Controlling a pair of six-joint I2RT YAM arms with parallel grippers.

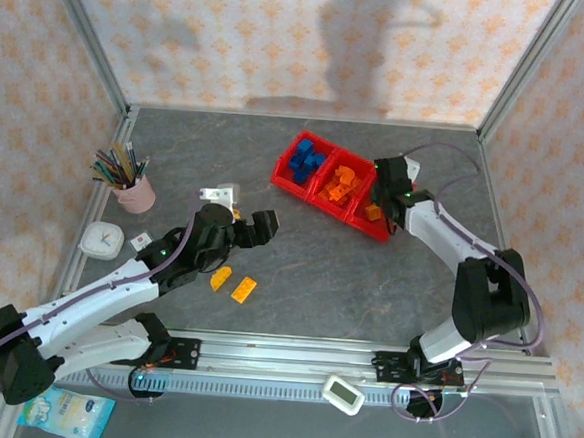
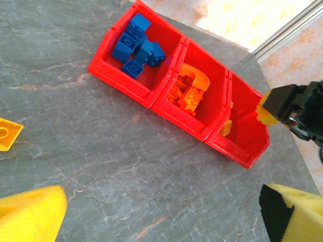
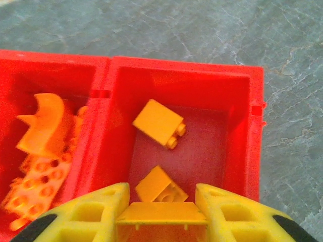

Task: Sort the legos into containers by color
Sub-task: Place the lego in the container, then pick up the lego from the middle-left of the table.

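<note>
Currently: right gripper (image 3: 161,206), fingers clamped on a flat yellow-orange brick (image 3: 161,215), hovers over the end compartment of the red tray (image 3: 179,68). Two more yellow-orange bricks (image 3: 159,122) lie on that compartment's floor. Middle compartment holds the orange bricks (image 1: 342,185), one a curved arch. The opposite end compartment holds the blue bricks (image 2: 135,43). Left gripper (image 2: 161,212), fingers wide apart, hangs above the grey table (image 1: 308,270). Two loose bricks (image 1: 243,289), yellow-orange, sit on the table beside the left arm. Blue-and-white packet (image 1: 63,412) at the near left corner; print too small to read.
</note>
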